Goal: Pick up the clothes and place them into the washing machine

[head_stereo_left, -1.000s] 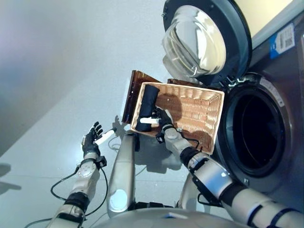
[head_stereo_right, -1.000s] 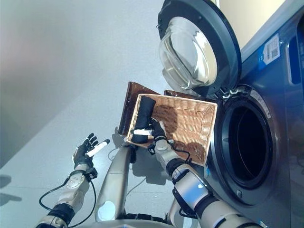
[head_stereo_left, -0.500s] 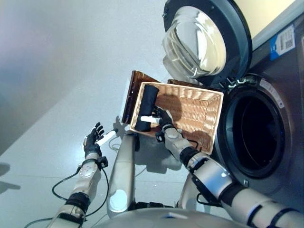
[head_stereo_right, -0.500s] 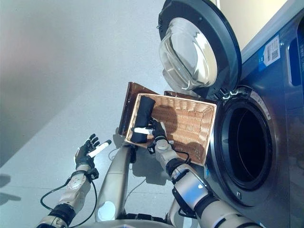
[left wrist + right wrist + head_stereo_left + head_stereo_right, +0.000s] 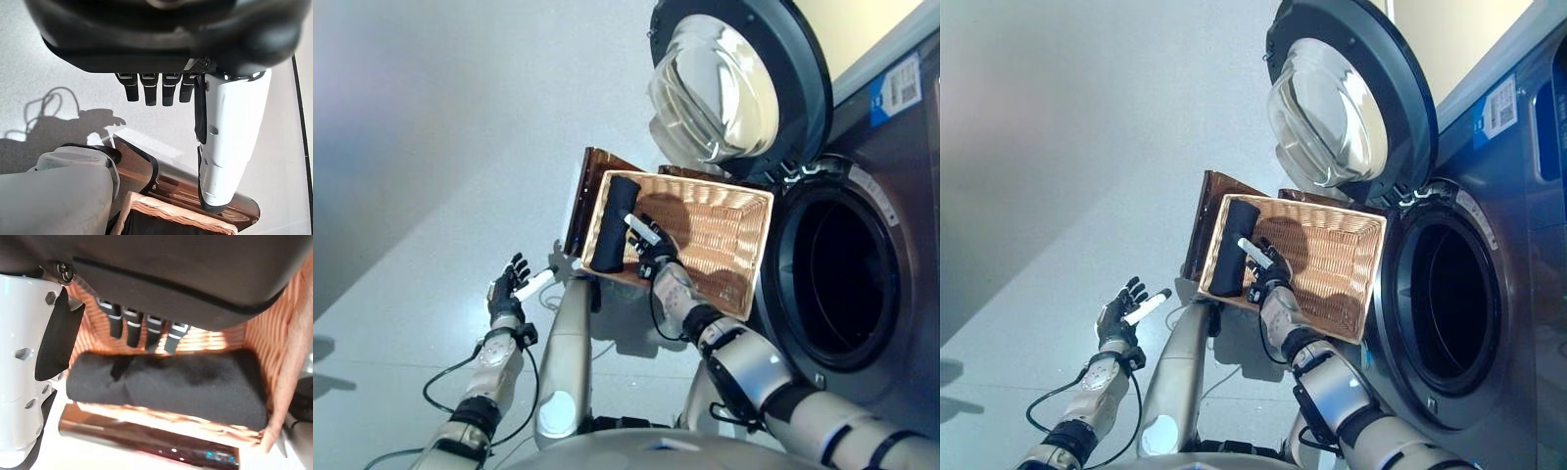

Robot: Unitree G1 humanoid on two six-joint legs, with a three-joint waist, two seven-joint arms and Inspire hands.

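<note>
Left eye view: the right hand (image 5: 651, 247) hangs inside the wicker basket (image 5: 744, 230), at about 3 o'clock of the rolled black cloth (image 5: 613, 223) that lies along the basket's 9 o'clock wall. Half a second ago the white-covered thumb lay across the roll; now it is lifted and points toward 11 o'clock, just beside the cloth, with the fingers loosely spread and holding nothing. I judge the hand has let go or is re-setting its grasp, so the pick-up is not yet made. The left hand (image 5: 512, 285) is spread wide over the floor (image 5: 411, 196) at 8 o'clock of the basket, idle, much as before.

Right eye view: the washing machine (image 5: 1528, 323) stands at 3 o'clock of the basket, its drum opening (image 5: 1449, 313) dark, its round glass door (image 5: 1332, 108) swung open at 12 o'clock. Nothing blocks the mouth, but the basket's far wall lies between cloth and drum.

Left wrist view: fingers straight, white thumb (image 5: 230, 142) extended, nothing held; a brown board (image 5: 166, 181) leans by the basket's rim.

Right wrist view: the fingers (image 5: 146, 330) are only slightly bent above the roll, apart from it; the cloth fills one end of the basket.
</note>
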